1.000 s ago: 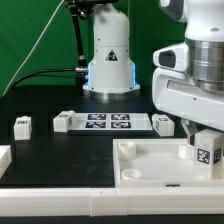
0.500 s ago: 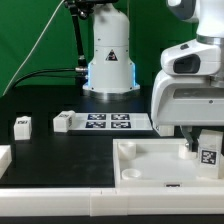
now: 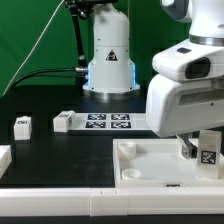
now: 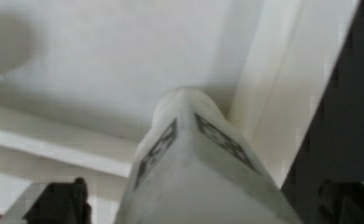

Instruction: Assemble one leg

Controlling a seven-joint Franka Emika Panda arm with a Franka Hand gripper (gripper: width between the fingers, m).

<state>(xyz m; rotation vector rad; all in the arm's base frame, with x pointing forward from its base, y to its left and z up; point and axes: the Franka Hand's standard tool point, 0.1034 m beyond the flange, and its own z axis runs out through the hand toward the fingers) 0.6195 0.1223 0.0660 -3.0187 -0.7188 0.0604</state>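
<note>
One leg (image 3: 209, 151), a chunky white block with a black-and-white tag, stands upright at the near corner of the wide white panel (image 3: 150, 162), at the exterior view's right. My gripper (image 3: 199, 150) hangs right over it, open, with a finger on each side. In the wrist view the leg (image 4: 193, 150) rises between the two dark fingertips (image 4: 63, 203), and a gap shows on both sides. Two more legs (image 3: 22, 125) (image 3: 64, 121) lie loose on the black table at the exterior view's left.
The marker board (image 3: 108, 122) lies flat behind the panel, in front of the arm's white base (image 3: 110, 60). Another white part (image 3: 4, 157) juts in at the exterior view's left edge. A white rail (image 3: 70, 196) runs along the front.
The open fingers have moved in around the leg, which stays upright on the panel. The hand has shifted slightly toward the exterior view's left.
</note>
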